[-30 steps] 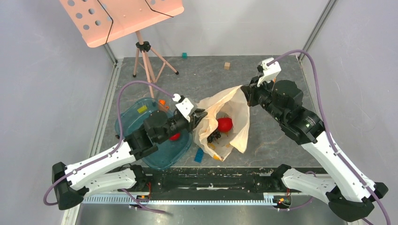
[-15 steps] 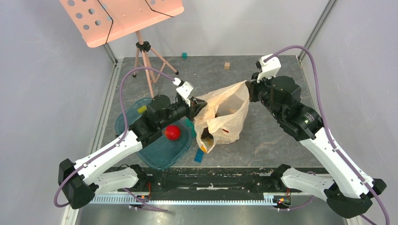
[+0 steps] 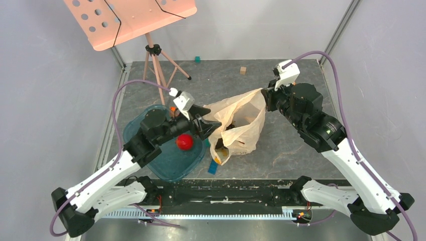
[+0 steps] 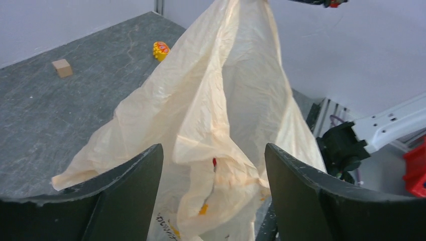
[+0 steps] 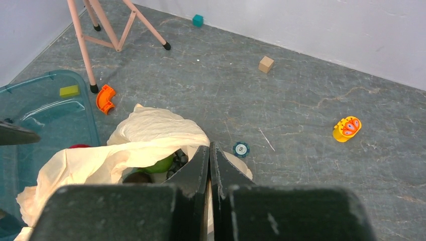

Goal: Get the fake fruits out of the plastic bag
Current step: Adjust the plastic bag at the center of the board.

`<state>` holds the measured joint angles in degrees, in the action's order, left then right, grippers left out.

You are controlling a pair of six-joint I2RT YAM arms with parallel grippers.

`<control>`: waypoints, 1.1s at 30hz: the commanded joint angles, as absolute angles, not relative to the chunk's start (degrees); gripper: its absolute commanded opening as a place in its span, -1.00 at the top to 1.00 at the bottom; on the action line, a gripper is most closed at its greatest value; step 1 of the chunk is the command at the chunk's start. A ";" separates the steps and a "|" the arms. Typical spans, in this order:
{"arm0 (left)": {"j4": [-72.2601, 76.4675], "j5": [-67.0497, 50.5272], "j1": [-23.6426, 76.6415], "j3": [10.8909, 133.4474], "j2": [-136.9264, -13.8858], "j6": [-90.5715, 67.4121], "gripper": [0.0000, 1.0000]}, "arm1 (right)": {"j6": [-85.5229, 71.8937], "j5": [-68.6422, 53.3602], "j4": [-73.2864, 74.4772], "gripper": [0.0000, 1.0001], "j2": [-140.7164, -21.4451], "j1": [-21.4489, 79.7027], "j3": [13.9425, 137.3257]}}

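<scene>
**L fingers spread at the bag, R fingers pinching its top**

On top cam I've got the crinkly translucent peach-beige plastic bag around mid-surface, w/ its far-right top corner pulled up to my R arm. R fingers are clenched tight together and bag film runs up into them, so they're grasping the plastic bag. L fingers are spread wide w/ nothing btwn them. On L wrist cam the bag hangs just beyond the tips; can't tell if it touches them.

One glossy red round apple is outside the bag, lying in the teal translucent plastic tray near its right side, just beside my L wrist. At the bag's lower lip there's a dark clump. R wrist cam shows a green item and dark bits inside the mouth; can't tell if those are grapes.

Elsewhere on the grey stone-look surface:
- small blue block just beside the bag's near edge
- tan wooden cube and small teal cube toward the back wall
- yellow-orange toy well apart from the bag
- orange curved piece by a foot of the peach music stand
- yellow-green block inside the tray
</scene>
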<state>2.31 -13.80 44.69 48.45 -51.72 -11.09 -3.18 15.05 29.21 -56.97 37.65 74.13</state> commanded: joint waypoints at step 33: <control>7.30 17.08 48.35 49.21 -57.01 -13.49 0.63 | -2.81 13.88 26.71 1.00 -55.10 37.51 78.26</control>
<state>2.98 17.39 50.41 46.33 -56.29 -12.58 -3.36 12.97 28.38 -56.07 37.67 73.97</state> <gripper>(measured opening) 0.211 0.005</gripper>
